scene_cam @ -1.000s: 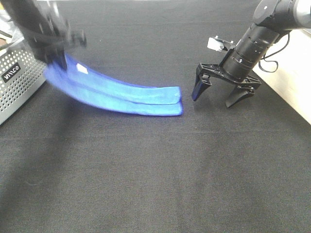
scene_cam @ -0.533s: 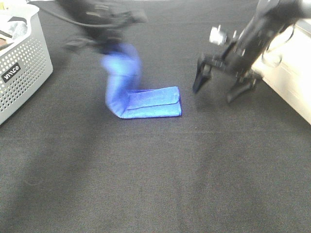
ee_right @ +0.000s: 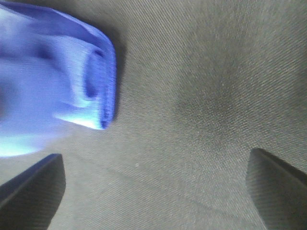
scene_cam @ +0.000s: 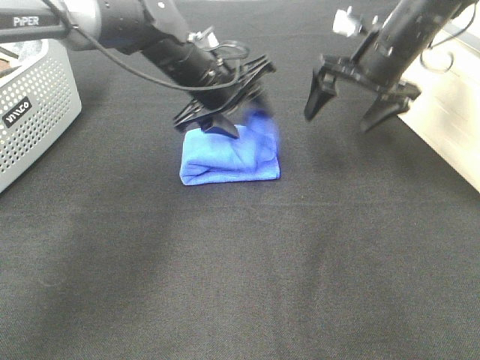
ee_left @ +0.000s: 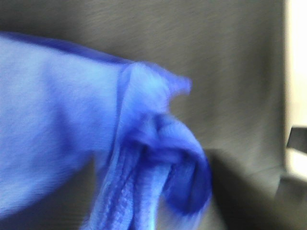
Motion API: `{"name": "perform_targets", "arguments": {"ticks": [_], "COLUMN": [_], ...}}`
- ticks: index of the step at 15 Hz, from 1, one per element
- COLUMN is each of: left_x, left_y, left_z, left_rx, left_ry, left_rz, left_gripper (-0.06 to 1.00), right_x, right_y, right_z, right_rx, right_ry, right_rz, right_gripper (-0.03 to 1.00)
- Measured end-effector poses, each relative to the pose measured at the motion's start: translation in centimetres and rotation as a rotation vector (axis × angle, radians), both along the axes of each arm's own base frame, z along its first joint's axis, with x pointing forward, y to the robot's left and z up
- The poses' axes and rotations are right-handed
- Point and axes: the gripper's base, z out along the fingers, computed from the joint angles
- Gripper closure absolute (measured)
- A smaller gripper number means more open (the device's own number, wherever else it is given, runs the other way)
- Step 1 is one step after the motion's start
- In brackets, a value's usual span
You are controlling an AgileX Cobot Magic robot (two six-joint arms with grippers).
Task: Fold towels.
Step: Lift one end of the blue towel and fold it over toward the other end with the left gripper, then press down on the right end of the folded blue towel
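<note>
A blue towel (scene_cam: 225,161) lies folded in a short stack on the black table, left of centre. My left gripper (scene_cam: 244,109) reaches across above its right end and is shut on a bunched edge of the towel, held just over the stack. The left wrist view shows that bunched edge (ee_left: 163,158) close up and blurred. My right gripper (scene_cam: 358,105) is open and empty, raised to the right of the towel. In the right wrist view the towel's folded end (ee_right: 72,91) lies ahead of the spread fingertips (ee_right: 29,191).
A grey perforated basket (scene_cam: 30,112) stands at the left edge. A pale surface (scene_cam: 450,112) borders the black table (scene_cam: 240,262) on the right.
My left gripper has swept from the far left to the right with the towel's end, folding the long strip over into a short stack. My right gripper has lifted slightly.
</note>
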Motion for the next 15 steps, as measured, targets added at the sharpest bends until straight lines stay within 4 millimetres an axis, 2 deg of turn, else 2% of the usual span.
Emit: {"name": "perform_targets", "arguments": {"ticks": [2,4,7,10,11,12,14,15], "left_x": [0.3,1.3,3.6,5.0,5.1,5.1,5.0,4.9], "left_y": [0.0,1.3,6.1,10.6,11.6,11.6,11.6,11.6], "left_z": [0.4,1.7,3.9,4.5,4.4,4.4,4.4,4.4], "left_rx": [-0.016,0.021,0.116,0.144,0.148,0.148,0.15,0.147], "left_ry": [-0.025,-0.069,-0.109,-0.079,-0.06,-0.06,-0.045,-0.041], "left_rz": [0.01,-0.036,-0.051,-0.002,0.007,0.007,-0.001,-0.003], "left_gripper": [0.14,0.14,0.13,0.13,0.13,0.13,0.13,0.13], "right_x": [-0.3,-0.5,-0.5,-1.0,-1.2,-1.2,-1.1,-0.9], "right_y": [0.0,0.3,2.3,6.3,8.5,8.5,10.5,10.6], "right_z": [0.5,0.6,1.7,2.4,1.0,1.0,-2.5,-4.2], "right_rx": [0.005,0.037,0.258,0.453,0.504,0.504,0.559,0.576], "right_ry": [0.013,0.033,0.007,-0.034,-0.016,-0.016,0.034,0.064], "right_rz": [0.009,0.01,0.057,0.126,0.168,0.168,0.2,0.195], "right_gripper": [0.01,0.01,0.01,0.01,0.01,0.01,0.01,0.01]}}
